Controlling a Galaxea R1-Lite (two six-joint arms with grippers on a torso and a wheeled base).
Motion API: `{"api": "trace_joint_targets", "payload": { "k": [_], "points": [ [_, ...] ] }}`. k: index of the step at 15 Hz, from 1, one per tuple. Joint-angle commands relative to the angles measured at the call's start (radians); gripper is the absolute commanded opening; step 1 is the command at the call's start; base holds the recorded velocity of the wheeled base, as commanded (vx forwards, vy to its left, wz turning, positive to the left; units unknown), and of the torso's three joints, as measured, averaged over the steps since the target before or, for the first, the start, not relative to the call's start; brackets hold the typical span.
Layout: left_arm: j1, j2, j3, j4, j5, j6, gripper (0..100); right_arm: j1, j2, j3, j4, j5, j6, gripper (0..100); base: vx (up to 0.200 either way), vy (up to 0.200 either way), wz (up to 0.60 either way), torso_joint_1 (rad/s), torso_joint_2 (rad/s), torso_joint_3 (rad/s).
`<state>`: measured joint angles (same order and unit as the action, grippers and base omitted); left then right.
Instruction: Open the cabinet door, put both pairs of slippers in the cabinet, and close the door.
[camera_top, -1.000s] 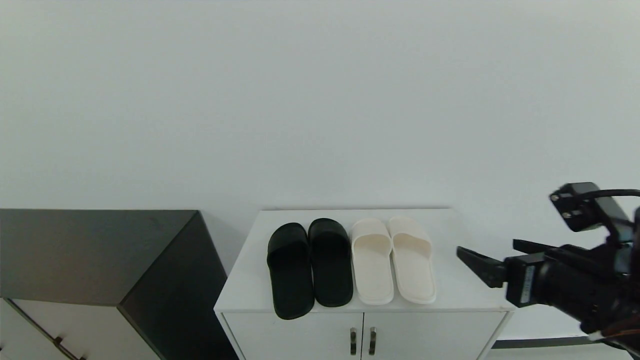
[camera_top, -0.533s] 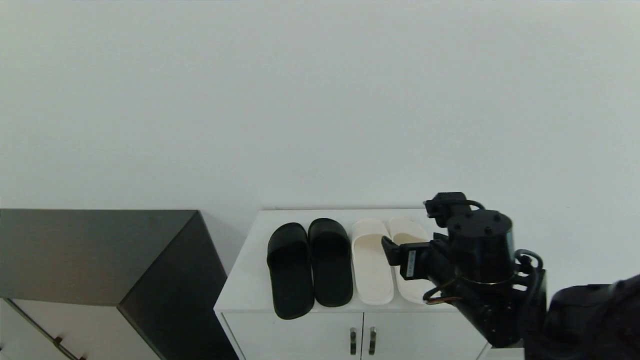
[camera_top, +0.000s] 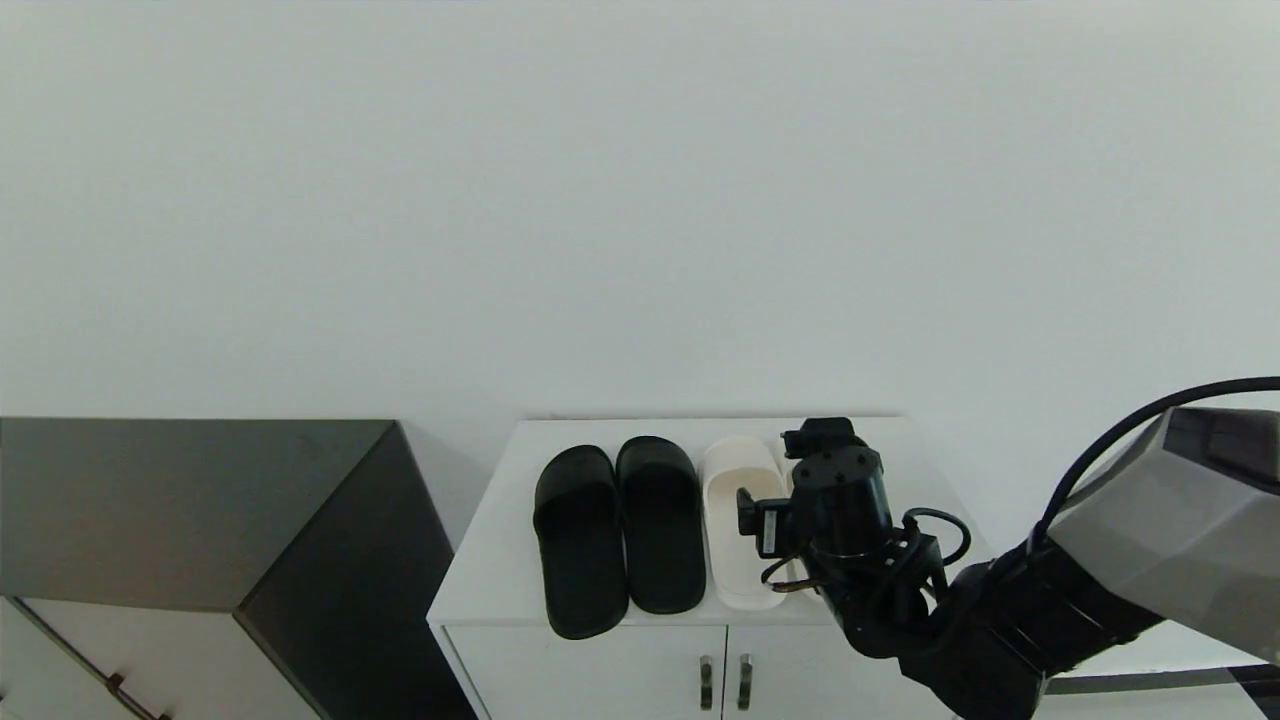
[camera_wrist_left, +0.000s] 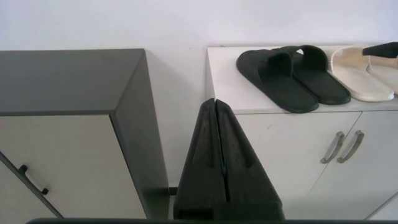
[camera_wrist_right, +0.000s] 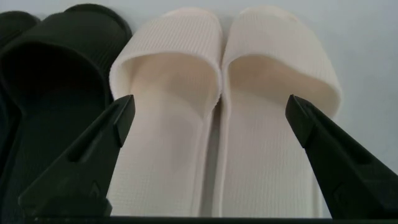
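A pair of white slippers (camera_top: 738, 520) (camera_wrist_right: 217, 124) and a pair of black slippers (camera_top: 615, 530) (camera_wrist_left: 292, 71) lie side by side on top of the white cabinet (camera_top: 490, 570), toes toward the wall. Both cabinet doors are closed, their two handles (camera_top: 725, 682) (camera_wrist_left: 342, 146) meeting at the middle. My right gripper (camera_wrist_right: 209, 106) hangs open just above the white pair, one finger outside each slipper, and its wrist (camera_top: 840, 490) hides the right white slipper in the head view. My left gripper (camera_wrist_left: 216, 106) is shut on nothing, low in front of the gap between the two cabinets.
A dark grey cabinet (camera_top: 200, 500) (camera_wrist_left: 62, 81) with a light front and a dark handle (camera_wrist_left: 31, 180) stands close to the white cabinet's left side. A plain white wall runs directly behind both. Bare top (camera_top: 930, 560) lies to the right of the white slippers.
My right arm has swung in from the right edge of the cabinet to above the white slippers, gripper open. Slippers and doors have not moved.
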<state>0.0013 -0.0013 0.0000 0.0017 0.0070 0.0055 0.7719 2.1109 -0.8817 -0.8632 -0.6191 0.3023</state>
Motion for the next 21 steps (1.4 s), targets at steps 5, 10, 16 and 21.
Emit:
{"api": "trace_joint_targets", "payload": {
  "k": [5,10,16,21],
  "points": [
    [0.000,0.001,0.000,0.000,0.001,-0.002,0,-0.023,0.057,-0.029,0.000,-0.008,0.003,100,0.000,0.000,0.00,0.000,0.00,0.000],
    [0.000,0.001,0.000,0.000,0.002,-0.002,0,-0.069,0.161,-0.140,-0.007,-0.010,0.000,100,0.000,0.000,0.00,0.000,0.00,0.000],
    [0.000,0.001,0.000,0.000,0.001,-0.002,0,-0.112,0.248,-0.284,0.001,-0.011,-0.017,100,0.000,0.000,0.00,0.000,0.00,0.000],
    [0.000,0.001,0.000,0.000,0.001,-0.002,0,-0.117,0.282,-0.316,0.001,-0.014,-0.019,0,0.000,0.000,0.00,0.000,0.00,0.000]
  ]
}}
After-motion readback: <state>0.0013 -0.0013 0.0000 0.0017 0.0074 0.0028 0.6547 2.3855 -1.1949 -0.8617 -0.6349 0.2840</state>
